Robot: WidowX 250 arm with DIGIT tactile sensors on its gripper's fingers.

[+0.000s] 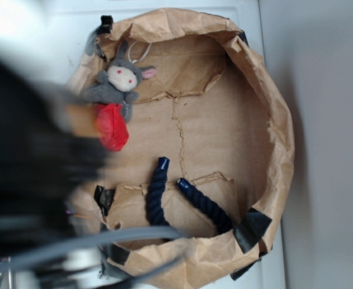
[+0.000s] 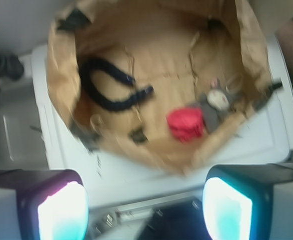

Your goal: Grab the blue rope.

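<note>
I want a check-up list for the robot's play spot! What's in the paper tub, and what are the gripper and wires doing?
Surface: brown paper tub with black-taped rim, cracked cardboard floor, on a white top.
Job's things: blue rope, bent in a U, lying loose on the tub floor, untouched.
Clutter: grey plush donkey; red cloth lump beside it.
Grippers: gripper above the tub's outside edge, fingers wide apart, holding nothing.
Cables: grey cable crossing the tub's near rim.
Surroundings: plain grey wall; blurred dark robot arm.
</note>
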